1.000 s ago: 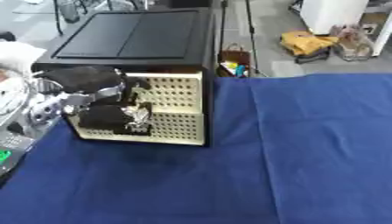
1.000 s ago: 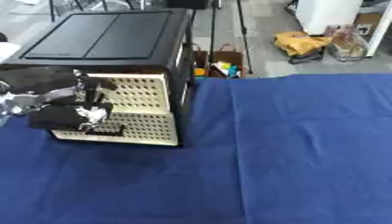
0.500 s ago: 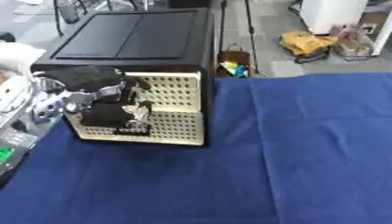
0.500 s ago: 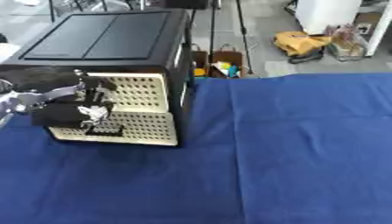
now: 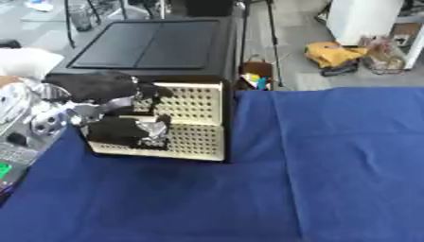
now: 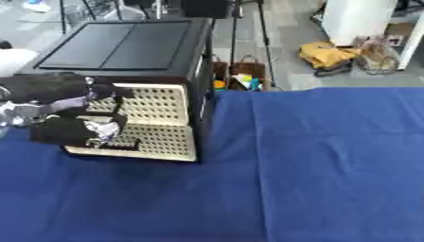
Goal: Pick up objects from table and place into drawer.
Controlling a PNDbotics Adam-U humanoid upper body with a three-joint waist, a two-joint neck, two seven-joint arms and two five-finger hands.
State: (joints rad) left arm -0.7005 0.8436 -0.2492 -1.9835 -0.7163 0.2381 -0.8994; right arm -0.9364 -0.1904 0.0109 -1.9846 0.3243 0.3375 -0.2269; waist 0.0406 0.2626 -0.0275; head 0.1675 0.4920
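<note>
Left hand (image 5: 112, 101) at the perforated cream front of the black drawer cabinet (image 5: 195, 113) on blue cloth (image 5: 331, 165); fingers' state impossible to tell.

This looks like a lab or workshop floor set up for robot trials. A table (image 5: 348, 179) draped in blue cloth stands on grey floor tiles, and well beyond the robot's left hand (image 5: 108, 101) there are thin black stand legs (image 6: 236, 28), a white cabinet (image 6: 360, 19), and a yellow bag (image 5: 335, 54) lying on the floor among loose clutter.
</note>
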